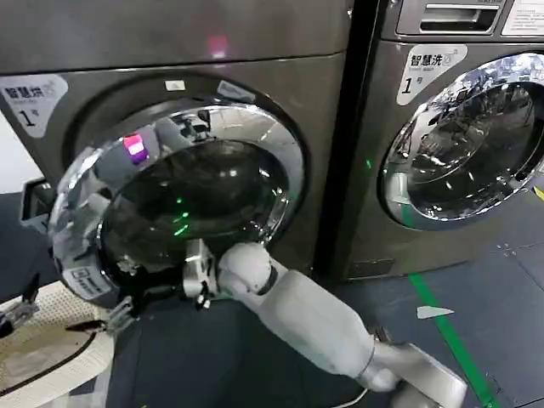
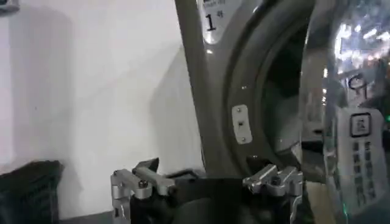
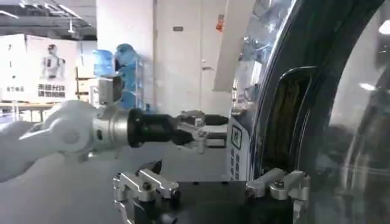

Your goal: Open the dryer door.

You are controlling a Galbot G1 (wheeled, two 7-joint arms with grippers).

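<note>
A: Dryer door (image 1: 183, 204) standing part-way out from the left machine, hinged on its right, free edge swung toward the room. Neighbouring door (image 1: 467, 140) shut flat.

B: Right arm (image 1: 314, 319) reaching in low, tucked against the door's bottom rim. Right gripper (image 3: 210, 185) with fingers (image 3: 280, 182) spread, nothing between them.

A: Left gripper (image 2: 207, 182) down by the free side, just off the door's edge, fingers (image 2: 137, 182) likewise parted and empty.

B: Looks heavy and rigid, that door. Probably swings smoothly on its hinge, no flex.

A: Chrome ring (image 1: 289, 161) likely slick. Bulging glass (image 1: 195, 191) no place to pinch, and best not knocked.

B: Better to hook behind the free edge of the rim, far from the hinge, for leverage. Then pull outward along the arc, not straight back.

A: Worth keeping clear of the sticker (image 1: 85, 280) too.
</note>
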